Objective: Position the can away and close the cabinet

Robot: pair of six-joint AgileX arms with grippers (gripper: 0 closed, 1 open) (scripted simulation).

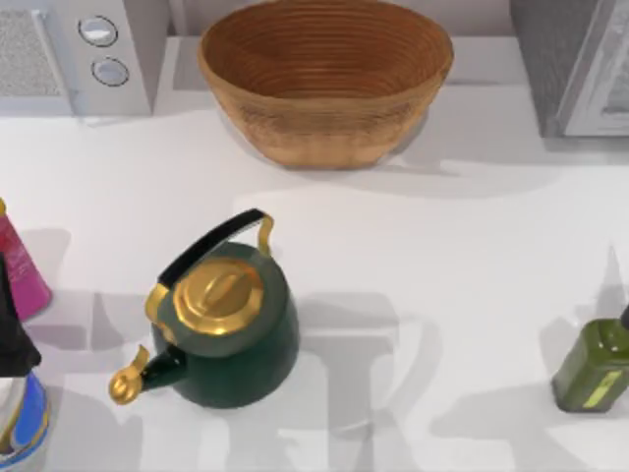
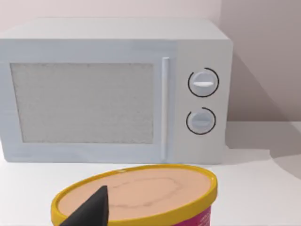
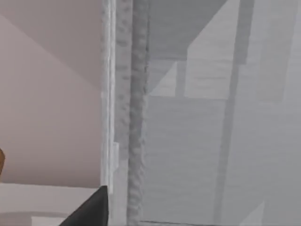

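Dark tip of the left claw (image 2: 91,209) at the bottom of the left wrist view, just above a yellow-rimmed tub (image 2: 141,195) with a tan lid and pink side; how wide the claw stands, impossible to tell. Behind the tub, a white microwave (image 2: 113,89) with two round dials, set on the white surface (image 2: 263,188) against a pale wall (image 2: 263,52).

Dark tip of the right claw (image 3: 94,207) at the bottom of the right wrist view, close up against the grey cabinet (image 3: 211,141), beside a vertical edge of its front; width of this claw likewise impossible to tell.

From above: cabinet (image 1: 565,59) in the upper right corner of the frame, microwave (image 1: 84,49) in the upper left, a woven basket (image 1: 324,79) between them at top centre. Dark green kettle (image 1: 231,329) with gold lid and spout left of centre, upright, well apart from the basket. Pink tub (image 1: 22,275) at the left edge, with a black part of the left arm (image 1: 15,334) just below it. Olive-green bottle (image 1: 593,366) at the right edge, low in the frame.
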